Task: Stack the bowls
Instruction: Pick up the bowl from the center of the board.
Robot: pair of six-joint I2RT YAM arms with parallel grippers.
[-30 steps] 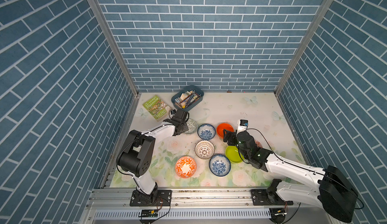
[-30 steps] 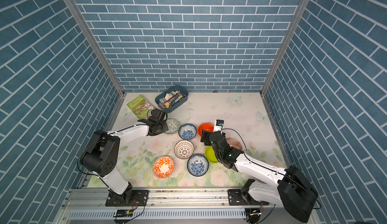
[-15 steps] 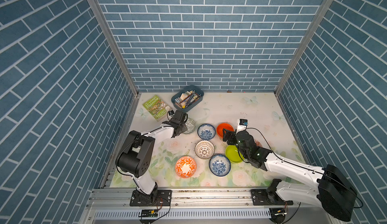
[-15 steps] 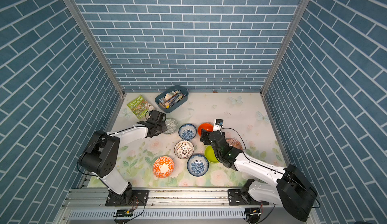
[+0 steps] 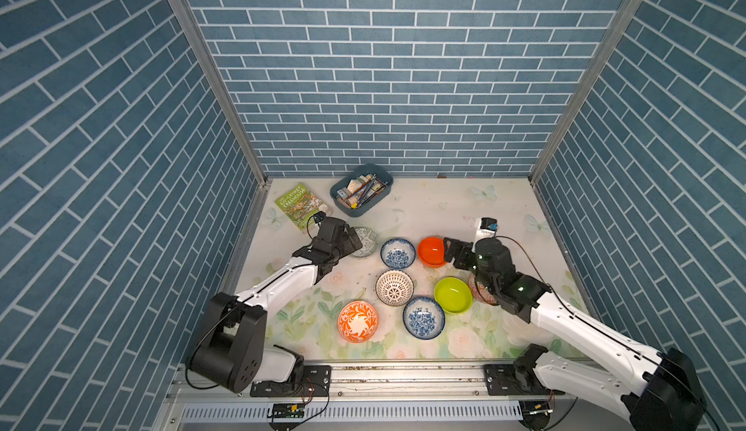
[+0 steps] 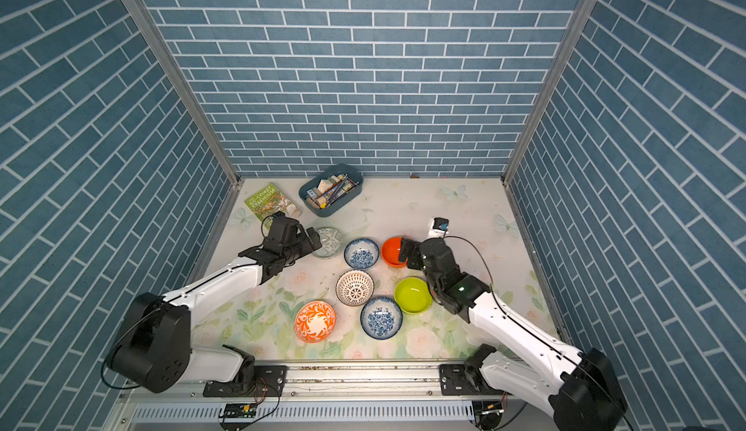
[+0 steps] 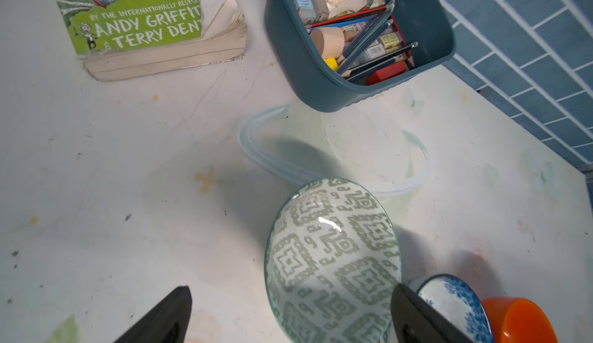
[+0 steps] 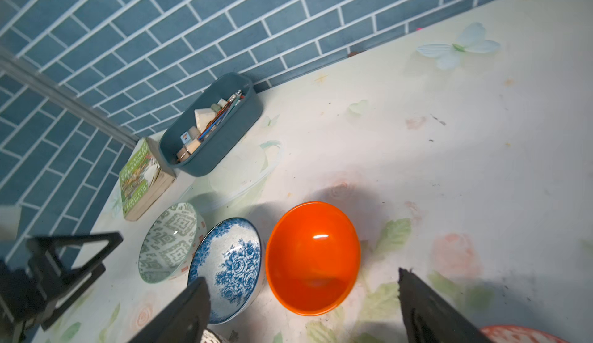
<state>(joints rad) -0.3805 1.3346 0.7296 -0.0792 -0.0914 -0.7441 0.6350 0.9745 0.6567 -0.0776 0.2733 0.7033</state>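
Observation:
My left gripper stands open over the grey-green patterned bowl, which rests on the table with one finger at its rim beside a blue floral bowl. My right gripper is open just short of the plain orange bowl, touching nothing. Nearer the front sit a white lattice bowl, a lime-green bowl, a second blue floral bowl and an orange-white patterned bowl. Another orange-white bowl is mostly hidden under my right arm.
A blue-grey tray of pencils and a green paperback lie at the back left. A small white-and-blue camera mount is fixed to my right wrist. Tiled walls close three sides.
My left gripper has gone from shut to wide open at the grey-green bowl, which stays on the table. My right gripper has widened slightly by the orange bowl.

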